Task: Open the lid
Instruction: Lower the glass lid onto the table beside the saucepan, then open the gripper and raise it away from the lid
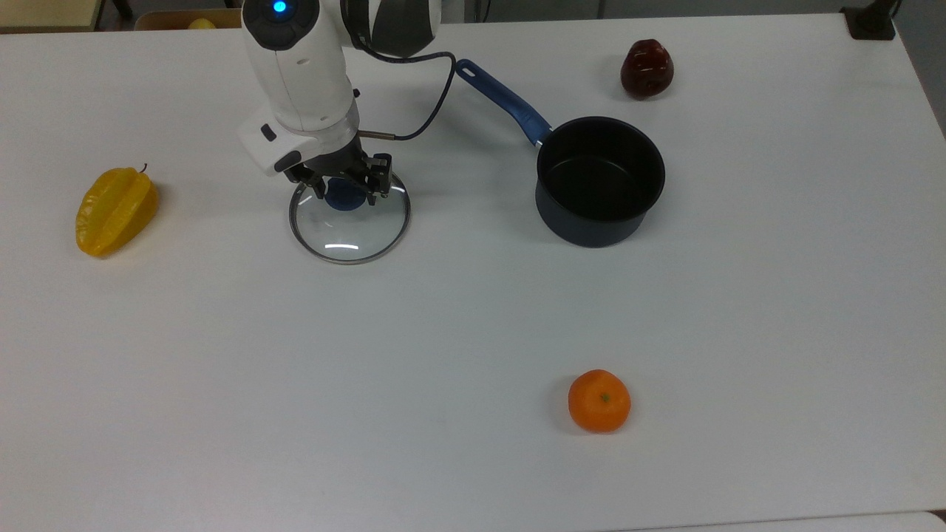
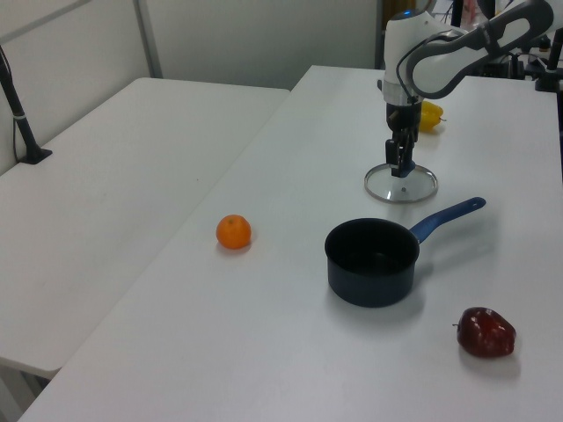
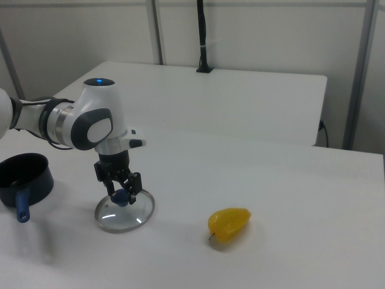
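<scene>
Jaws stand apart on either side of the lid's blue knob, not clamped on it as far as the right view shows; the gripper hangs straight down from the white Franka arm, knob directly below and between the fingers. White table carries everything. Dark blue saucepan with a long blue handle sits open and empty, well apart from the lid toward the top view's right, handle angled up toward the arm. Round clear glass lid with a thin metal rim lies flat on the table, off the pan, close under the wrist; its blue central knob is the only graspable point, its axis vertical, so any regrasp or release runs straight up and down. Judged from this: lid is already off the pot and set down, task looks near done, the likely remaining move a vertical retreat clear of the knob. Yellow starfruit near the top view's left edge, dark red apple-like fruit beyond the pan, orange mandarin well apart in the foreground.
</scene>
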Robot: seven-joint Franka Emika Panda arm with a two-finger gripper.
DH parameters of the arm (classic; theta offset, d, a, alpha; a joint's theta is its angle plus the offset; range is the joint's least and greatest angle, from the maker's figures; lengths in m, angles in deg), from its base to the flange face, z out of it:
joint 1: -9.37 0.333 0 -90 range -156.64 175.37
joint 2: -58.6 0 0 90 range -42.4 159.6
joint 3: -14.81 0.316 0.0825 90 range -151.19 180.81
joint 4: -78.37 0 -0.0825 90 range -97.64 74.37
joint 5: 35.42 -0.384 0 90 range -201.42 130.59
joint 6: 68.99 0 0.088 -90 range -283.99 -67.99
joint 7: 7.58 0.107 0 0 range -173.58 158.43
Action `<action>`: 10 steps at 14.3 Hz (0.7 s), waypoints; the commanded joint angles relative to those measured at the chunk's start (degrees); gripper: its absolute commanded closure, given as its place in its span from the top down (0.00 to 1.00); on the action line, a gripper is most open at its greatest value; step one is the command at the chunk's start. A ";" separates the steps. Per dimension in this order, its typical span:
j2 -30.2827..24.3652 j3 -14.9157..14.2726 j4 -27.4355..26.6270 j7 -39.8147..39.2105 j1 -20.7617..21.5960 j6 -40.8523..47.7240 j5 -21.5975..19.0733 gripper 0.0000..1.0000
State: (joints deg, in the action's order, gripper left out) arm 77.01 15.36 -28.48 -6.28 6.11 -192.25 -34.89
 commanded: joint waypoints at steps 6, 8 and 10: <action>-7.92 0.68 8.40 0.81 1.84 17.57 3.51 1.00; -11.44 0.59 9.28 1.95 3.77 22.69 3.69 1.00; -14.44 0.68 10.60 1.60 4.04 27.52 3.60 1.00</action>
State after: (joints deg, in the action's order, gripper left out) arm 68.34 16.07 -17.92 -5.83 8.56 -171.27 -32.29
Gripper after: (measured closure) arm 0.000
